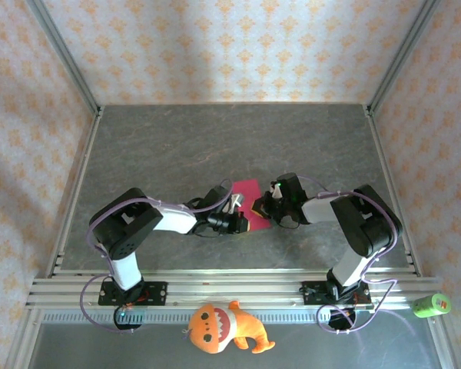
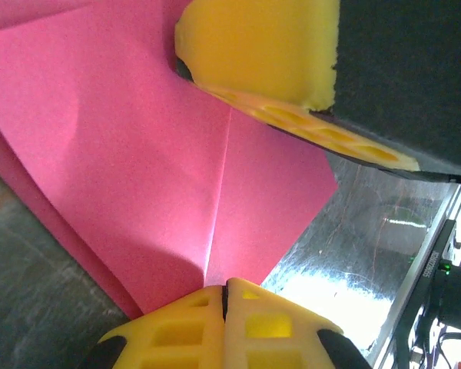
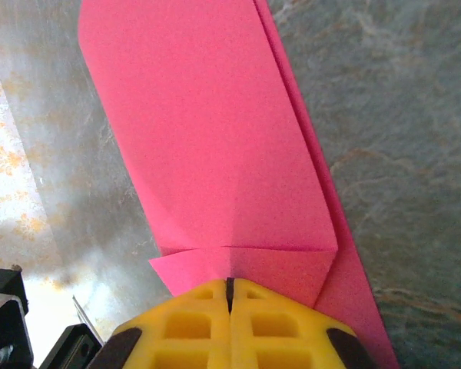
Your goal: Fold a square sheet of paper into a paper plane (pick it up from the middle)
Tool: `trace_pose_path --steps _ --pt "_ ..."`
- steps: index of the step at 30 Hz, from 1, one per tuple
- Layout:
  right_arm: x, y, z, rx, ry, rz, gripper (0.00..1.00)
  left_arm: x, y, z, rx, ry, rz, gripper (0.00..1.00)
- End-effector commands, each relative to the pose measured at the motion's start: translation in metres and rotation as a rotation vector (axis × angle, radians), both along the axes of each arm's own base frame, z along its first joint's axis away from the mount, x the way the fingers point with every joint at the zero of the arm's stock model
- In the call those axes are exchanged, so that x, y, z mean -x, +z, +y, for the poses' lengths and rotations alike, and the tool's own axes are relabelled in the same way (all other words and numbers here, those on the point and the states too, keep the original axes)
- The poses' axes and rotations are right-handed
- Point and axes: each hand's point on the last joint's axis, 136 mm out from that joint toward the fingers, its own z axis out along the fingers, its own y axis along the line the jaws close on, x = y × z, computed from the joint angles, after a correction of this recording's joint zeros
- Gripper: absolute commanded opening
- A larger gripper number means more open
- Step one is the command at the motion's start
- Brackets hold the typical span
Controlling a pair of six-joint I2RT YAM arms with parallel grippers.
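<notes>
Grey stone-patterned counter (image 1: 177, 146) carries both arms at its near rail. From its base the left arm (image 1: 134, 227) rises, bends at the elbow and reaches low to the right. The right arm (image 1: 361, 223) mirrors it, folding at the elbow and stretching left. Their wrists come together near the counter's middle.

Between them lies the magenta-pink sheet of paper (image 1: 246, 192), partly folded, its far end flat on the counter. In the left wrist view a crease in the paper (image 2: 154, 154) runs straight down to the left gripper (image 2: 225, 296), whose yellow jaws are pressed together on the paper's near edge. A yellow finger (image 2: 269, 54) of the other gripper rests on the sheet at the top of that view. In the right wrist view the paper (image 3: 207, 138) shows overlapping layers with a short flap folded across its near end. The right gripper (image 3: 230, 288) has its jaws closed tight on that end.

An orange plush toy (image 1: 227, 329) lies on the ledge in front of the rail. A small green cylinder (image 1: 432, 305) sits at the rail's right end.
</notes>
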Motion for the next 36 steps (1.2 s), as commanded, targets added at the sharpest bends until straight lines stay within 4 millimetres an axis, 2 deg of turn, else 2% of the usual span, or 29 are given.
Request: trace_pose_path --steps 1,7,10,13,18,20,22,25,31,36 --pt "0.03 -0.04 -0.021 0.12 -0.011 0.144 0.0 0.021 -0.01 0.007 -0.034 -0.018 0.048 0.06" --pt "0.03 -0.04 -0.022 0.127 -0.007 0.143 0.0 0.032 -0.014 0.018 -0.052 -0.007 0.06 0.06" --pt "0.03 -0.04 -0.022 0.127 -0.007 0.144 0.0 0.036 -0.005 0.015 -0.027 -0.022 0.05 0.07" --pt "0.03 -0.041 -0.021 0.126 -0.007 0.147 0.0 0.034 0.013 0.009 0.025 -0.035 0.015 0.06" --pt "0.03 -0.039 -0.021 0.122 -0.006 0.143 0.0 0.01 0.061 0.002 0.126 0.025 -0.114 0.06" --pt "0.029 -0.038 -0.021 0.121 -0.006 0.142 0.0 -0.001 0.074 0.0 0.16 0.048 -0.148 0.05" --pt "0.029 -0.038 -0.02 0.119 -0.004 0.143 0.0 -0.01 0.079 -0.003 0.167 0.063 -0.168 0.05" --pt "0.029 -0.038 -0.019 0.116 -0.004 0.141 0.0 -0.024 0.071 -0.009 0.144 0.08 -0.162 0.05" --pt "0.029 -0.037 -0.02 0.11 -0.011 0.139 0.0 -0.045 0.04 -0.018 0.069 0.115 -0.144 0.03" --pt "0.028 -0.035 -0.019 0.105 -0.008 0.135 0.0 -0.045 0.015 -0.015 0.023 0.124 -0.108 0.02"
